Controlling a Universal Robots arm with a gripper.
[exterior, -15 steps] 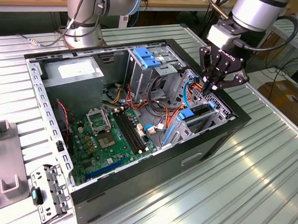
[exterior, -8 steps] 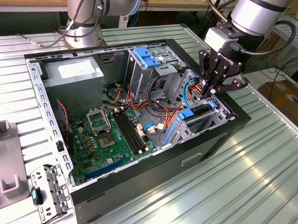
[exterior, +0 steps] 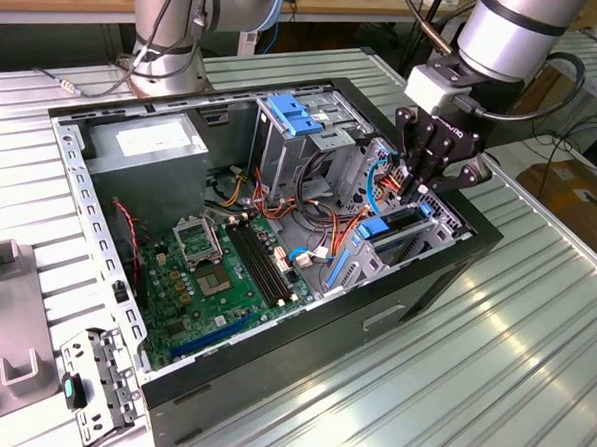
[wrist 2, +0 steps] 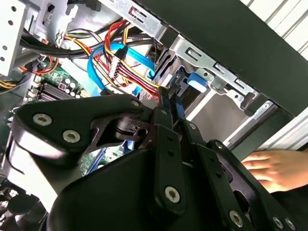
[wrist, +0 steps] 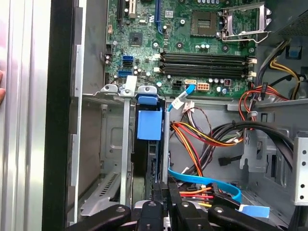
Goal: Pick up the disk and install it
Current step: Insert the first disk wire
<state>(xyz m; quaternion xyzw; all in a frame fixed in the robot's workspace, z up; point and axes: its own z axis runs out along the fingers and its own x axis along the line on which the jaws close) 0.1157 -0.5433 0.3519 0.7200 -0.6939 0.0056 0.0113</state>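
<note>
Now, a big table (exterior: 533, 326) of ribbed silver metal holds a black computer case (exterior: 415, 290). The case lies on its side with its lid off. The robot arm (exterior: 514, 35) comes in from the exterior view's right and reaches down into the case at that end.

Inside, a grey metal box (exterior: 147, 151) with a white sticker sits at the far corner, toward the exterior view's left. A green board (exterior: 225, 280) covers part of the floor of the case. Silver metal slots (wrist: 126, 144) stand at the end where the arm is.

The disk (wrist: 144, 154) stands on its edge in one of those slots. It has a dark body and a blue plastic piece at the end nearest the green board. In the exterior view, the disk (exterior: 390, 228) shows as a blue and dark strip just under the arm.

The gripper (exterior: 417, 190) is right over the disk. In both wrist views (wrist: 167, 190) (wrist 2: 172, 98) its two black fingers are pulled close together, with just a thin gap between them. The tips are at the disk's top edge. I cannot tell if they pinch anything.

Red, yellow and orange wires (wrist: 202, 139) bunch up just beside the disk. A flat blue cable (wrist: 202, 180) runs near the fingers.

A person's hand (wrist 2: 272, 168) rests outside the case.
</note>
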